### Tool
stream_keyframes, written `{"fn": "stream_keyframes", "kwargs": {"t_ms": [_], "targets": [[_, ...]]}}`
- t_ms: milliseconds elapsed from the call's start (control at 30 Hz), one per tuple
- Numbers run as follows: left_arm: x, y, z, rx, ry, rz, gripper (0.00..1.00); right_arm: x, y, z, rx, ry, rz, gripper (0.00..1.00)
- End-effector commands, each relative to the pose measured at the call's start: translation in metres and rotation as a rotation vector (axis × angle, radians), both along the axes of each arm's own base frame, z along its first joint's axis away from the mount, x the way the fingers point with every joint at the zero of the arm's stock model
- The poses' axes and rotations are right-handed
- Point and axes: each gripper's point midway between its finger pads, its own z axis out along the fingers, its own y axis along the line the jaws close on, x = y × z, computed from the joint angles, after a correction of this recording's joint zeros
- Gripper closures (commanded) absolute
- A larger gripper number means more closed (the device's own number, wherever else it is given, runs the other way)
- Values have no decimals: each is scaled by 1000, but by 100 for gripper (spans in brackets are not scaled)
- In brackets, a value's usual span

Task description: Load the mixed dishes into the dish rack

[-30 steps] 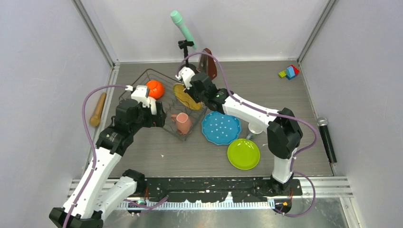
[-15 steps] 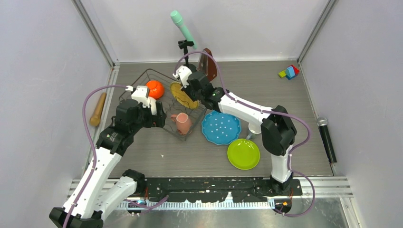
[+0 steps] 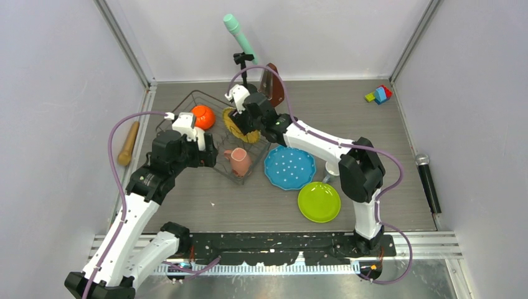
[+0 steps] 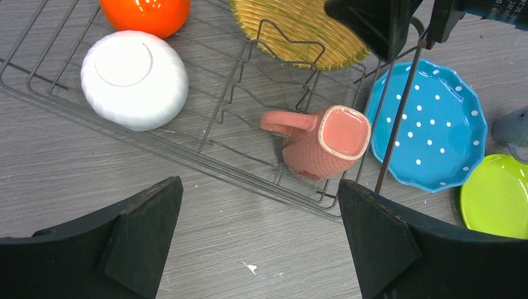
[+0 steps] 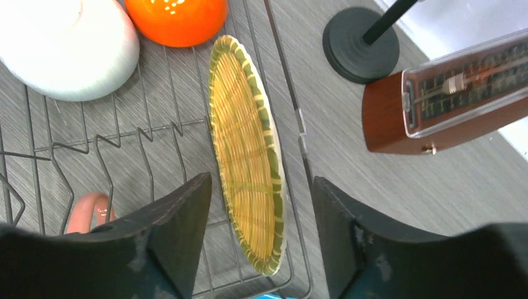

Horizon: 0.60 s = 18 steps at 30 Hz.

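Right wrist: jaws apparently astride yellow plate (image 5: 246, 156)

Bright, even overhead light, soft shadows.
White glints dot the orange bowl (image 5: 176, 18) and a sheen lies on the lime-green plate (image 4: 496, 196); the desk (image 3: 348, 112) carries only faint shadows. Wrist views are crisp mid-frame, slightly soft along the lower edge.
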Motion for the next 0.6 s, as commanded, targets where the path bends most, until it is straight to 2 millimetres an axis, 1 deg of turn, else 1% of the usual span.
{"fn": "stream_keyframes", "kwargs": {"t_ms": [0, 67, 133, 233, 333, 367, 400, 433, 467, 500, 533, 567], "targets": [[3, 0, 7, 4, -32, -6, 0, 6, 16, 51, 139, -61, -16, 29], [3, 0, 6, 5, -30, -6, 0, 4, 13, 62, 161, -63, -28, 23], [3, 0, 6, 4, -26, -7, 0, 0, 10, 73, 172, -62, -30, 20], [4, -1, 4, 3, -18, -10, 0, -9, 0, 87, 179, -46, -41, 17], [4, -4, 0, 1, 6, -22, 0, -18, -13, 93, 163, -25, -63, 16], [4, -6, -1, 0, 14, -29, 0, -23, -20, 99, 165, -20, -71, 16], [4, -7, -3, -2, 20, -34, 0, -27, -27, 94, 155, -7, -79, 16], [4, -8, -3, -6, 21, -39, 0, -32, -37, 105, 179, -9, -93, 16], [4, -9, -3, -8, 21, -42, 0, -34, -46, 97, 172, 12, -106, 16], [4, -9, -3, -10, 21, -42, 0, -40, -57, 110, 210, 11, -119, 16], [4, -9, -2, -11, 17, -42, 0, -40, -70, 100, 204, 37, -132, 16], [4, -9, -2, -13, 16, -41, 0, -48, -78, 110, 255, 61, -135, 16]]}}
